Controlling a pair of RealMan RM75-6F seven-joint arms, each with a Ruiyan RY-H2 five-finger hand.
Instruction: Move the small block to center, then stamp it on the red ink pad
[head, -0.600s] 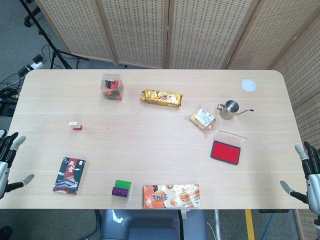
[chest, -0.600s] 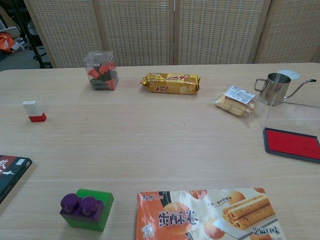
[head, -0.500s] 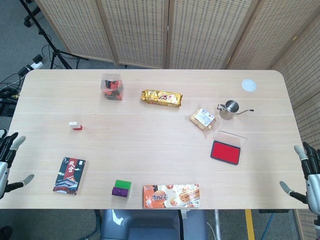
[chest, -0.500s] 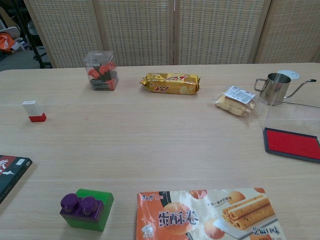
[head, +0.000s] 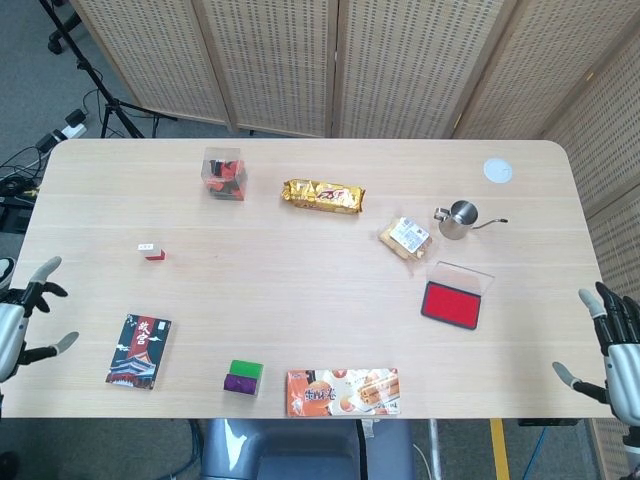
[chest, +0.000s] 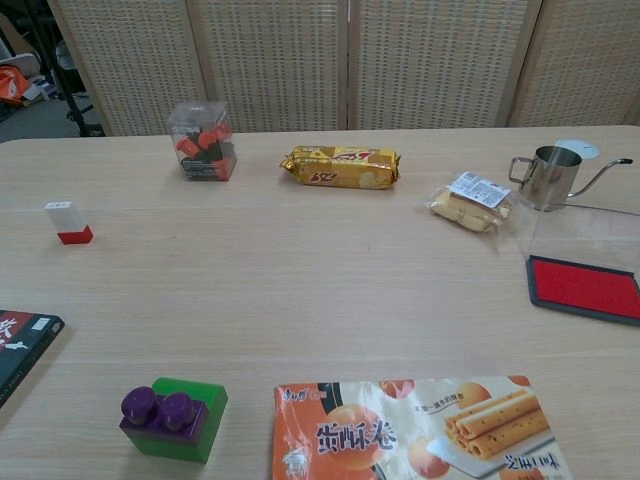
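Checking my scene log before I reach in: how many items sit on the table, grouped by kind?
Snack packs: 3 (gold pack, clear biscuit bag, orange egg-roll pack)
Stamp items: 2 (small block, red ink pad)
Toy bricks: 1
Clear box: 1
Book: 1
Metal pitcher: 1
White disc: 1
Total: 10

Bright, even overhead light; soft, faint shadows.

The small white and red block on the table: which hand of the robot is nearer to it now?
Left. The left hand hovers at the table's left edge, near the small block; the right hand is across the table at its right edge.
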